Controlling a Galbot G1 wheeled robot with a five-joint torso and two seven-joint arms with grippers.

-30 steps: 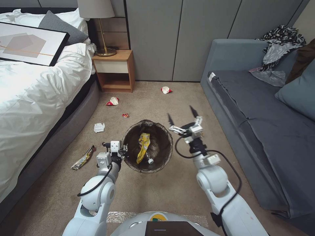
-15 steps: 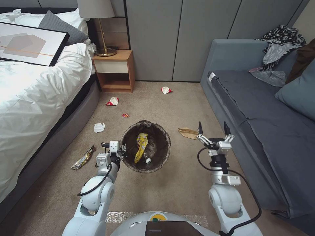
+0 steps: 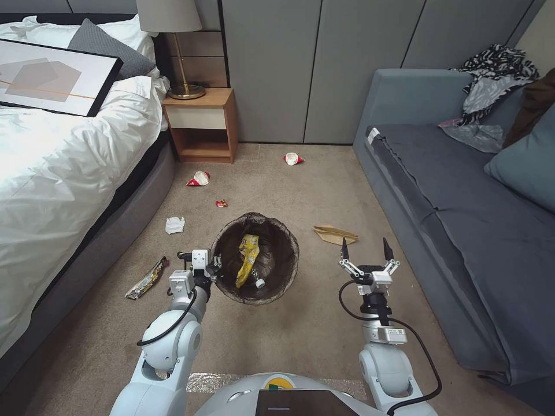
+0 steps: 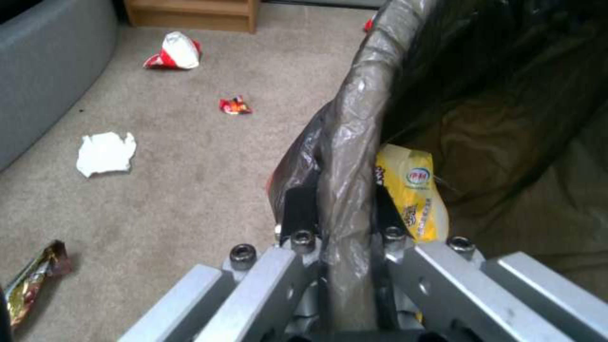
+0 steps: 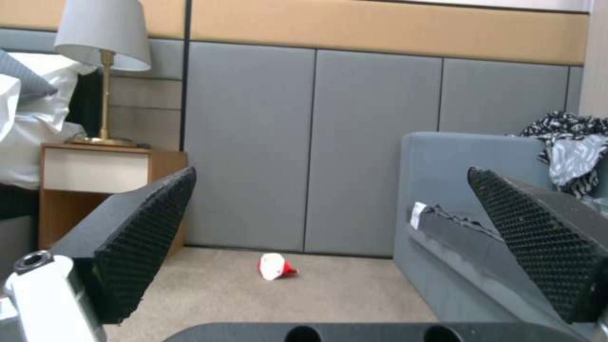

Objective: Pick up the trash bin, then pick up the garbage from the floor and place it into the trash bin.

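Note:
The trash bin (image 3: 226, 288), lined with a dark bag, hangs tilted over the carpet. My left gripper (image 3: 215, 267) (image 4: 342, 213) is shut on its rim (image 4: 355, 118). A yellow wrapper (image 3: 248, 260) (image 4: 415, 190) and a bottle (image 3: 258, 281) lie inside. My right gripper (image 3: 364, 249) (image 5: 342, 237) is open and holds nothing, just in front of a flat brown paper bag (image 3: 335, 234). More garbage lies on the floor: a white tissue (image 3: 174, 225) (image 4: 106, 153), a foil wrapper (image 3: 147, 278), a small red piece (image 3: 221, 203) and red-and-white wrappers (image 3: 198, 179) (image 3: 292, 158) (image 5: 275, 266).
A bed (image 3: 63, 173) borders the floor on the left, with a nightstand (image 3: 202, 124) and lamp at the back. A grey sofa (image 3: 462, 219) runs along the right, close to my right arm. Grey wall panels (image 3: 324, 69) close off the far end.
My right arm has swung from beside the bin to the right and drawn back toward me, uncovering the brown paper bag. The left gripper keeps its hold; the bin shifted slightly left.

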